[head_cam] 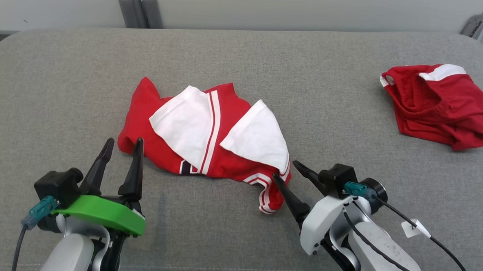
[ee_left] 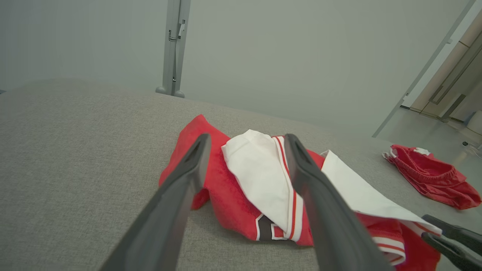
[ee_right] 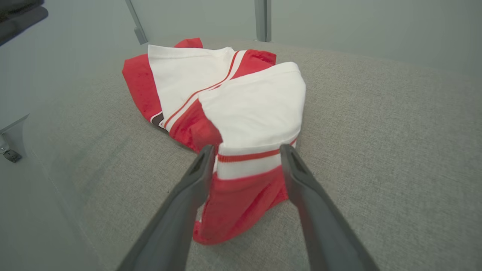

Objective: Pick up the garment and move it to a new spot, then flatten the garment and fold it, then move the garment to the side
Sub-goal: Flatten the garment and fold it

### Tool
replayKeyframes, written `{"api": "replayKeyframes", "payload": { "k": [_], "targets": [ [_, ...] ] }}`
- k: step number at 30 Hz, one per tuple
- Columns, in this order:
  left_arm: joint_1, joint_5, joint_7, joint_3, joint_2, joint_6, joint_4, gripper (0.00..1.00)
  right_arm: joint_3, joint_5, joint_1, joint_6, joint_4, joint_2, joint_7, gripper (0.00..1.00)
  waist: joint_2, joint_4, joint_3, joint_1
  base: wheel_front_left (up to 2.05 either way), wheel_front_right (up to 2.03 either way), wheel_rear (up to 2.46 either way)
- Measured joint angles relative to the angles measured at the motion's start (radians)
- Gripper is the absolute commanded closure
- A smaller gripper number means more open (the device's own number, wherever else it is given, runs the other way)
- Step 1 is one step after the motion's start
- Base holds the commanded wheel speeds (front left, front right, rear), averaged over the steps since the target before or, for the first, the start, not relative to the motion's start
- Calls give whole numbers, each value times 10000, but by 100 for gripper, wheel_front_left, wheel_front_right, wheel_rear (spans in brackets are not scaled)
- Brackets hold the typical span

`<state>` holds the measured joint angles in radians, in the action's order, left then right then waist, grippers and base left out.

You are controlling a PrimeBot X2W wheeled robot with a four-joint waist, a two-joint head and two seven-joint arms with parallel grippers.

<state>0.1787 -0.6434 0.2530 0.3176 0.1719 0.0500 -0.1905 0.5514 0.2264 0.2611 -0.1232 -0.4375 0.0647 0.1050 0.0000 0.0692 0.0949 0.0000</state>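
The garment (head_cam: 209,134), red with white panels and striped trim, lies crumpled mid-table; it also shows in the left wrist view (ee_left: 260,188) and the right wrist view (ee_right: 226,98). My left gripper (head_cam: 125,140) is open, its fingertips just short of the garment's near left edge, nothing between them (ee_left: 246,137). My right gripper (head_cam: 285,170) is open at the garment's near right corner. In its own view (ee_right: 246,148) the two fingers stand on either side of the striped hem without pinching it. The right gripper's tips (ee_left: 448,233) show past that corner.
The table (head_cam: 245,54) is covered in grey fabric with rounded far corners. A second red garment (head_cam: 438,105) with white trim lies bunched at the far right, also in the left wrist view (ee_left: 433,177). A grey post (head_cam: 141,5) stands behind the table.
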Motion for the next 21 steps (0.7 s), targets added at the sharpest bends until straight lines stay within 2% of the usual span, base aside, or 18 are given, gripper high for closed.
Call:
{"api": "replayKeyframes", "payload": {
  "k": [2,4,5,6,9,16,21],
  "targets": [
    [-79,8,0,-54,-4,27,6,0,-38,48,69,0,-105,-2,0,54,0,14,-5,0,0,0,0],
    [-118,69,0,-102,-23,27,13,0,-165,123,74,12,-228,-23,13,75,0,23,-14,0,0,0,0],
    [-130,111,0,-132,-31,29,23,0,-253,144,76,33,-272,-23,27,94,0,26,-20,0,0,0,0],
    [-150,207,0,-161,-33,35,38,0,-328,190,77,98,-311,-21,44,100,0,27,-27,0,0,0,0],
    [-177,324,0,-207,-42,75,50,0,-550,395,77,117,-458,-21,105,100,0,19,-45,0,0,0,0],
    [-309,426,0,-251,-88,178,58,0,-1551,1133,75,474,-445,-36,811,100,0,-59,-78,0,0,0,0],
    [-400,500,0,-324,-88,207,56,0,-2533,2192,76,474,-355,-67,1078,100,0,-192,-120,0,0,0,0]
  ]
}}
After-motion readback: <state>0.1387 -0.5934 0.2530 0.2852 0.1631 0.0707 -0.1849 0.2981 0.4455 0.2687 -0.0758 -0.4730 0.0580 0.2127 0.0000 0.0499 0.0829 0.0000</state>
